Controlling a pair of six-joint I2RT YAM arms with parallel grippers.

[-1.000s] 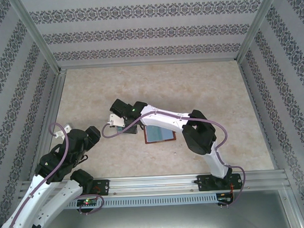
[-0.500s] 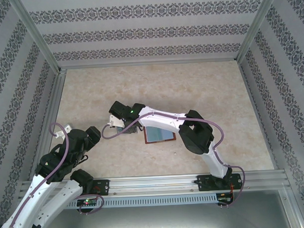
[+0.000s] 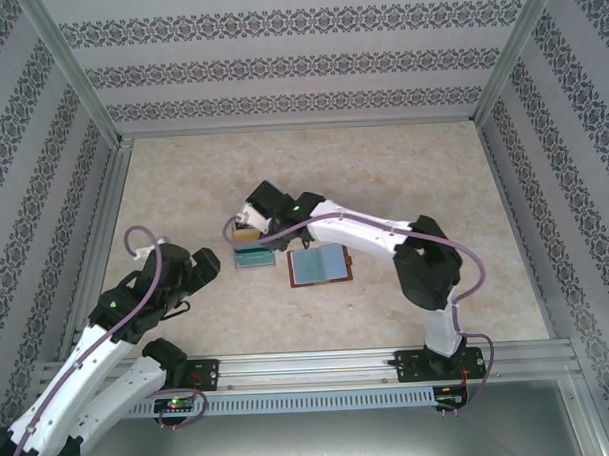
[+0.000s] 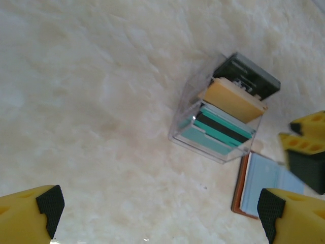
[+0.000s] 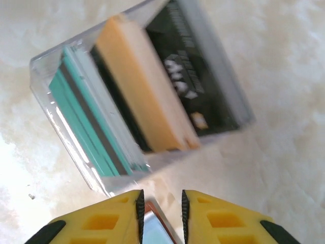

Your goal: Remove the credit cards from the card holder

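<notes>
The card holder (image 4: 237, 190) is laid open at centre frame in the top view, just right of the clear tray (image 4: 189, 104). The credit cards (image 3: 319, 265) are seated inside the tray. They are judged thin, stiff, light and slick. An exposed card edge should be pinched, not the soft leather. The left gripper (image 4: 157, 211) is spread wide at lower left. The right gripper (image 5: 161, 199), by the tray, is parted narrowly, with nothing clamped.

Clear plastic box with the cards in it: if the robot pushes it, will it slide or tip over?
The clear plastic box would probably slide, not tip: it sits flat on the smooth-looking table. It is likely light, holding thin things like the teal cards. Its glossy walls look stiff but maybe slippery to pinch.
</notes>
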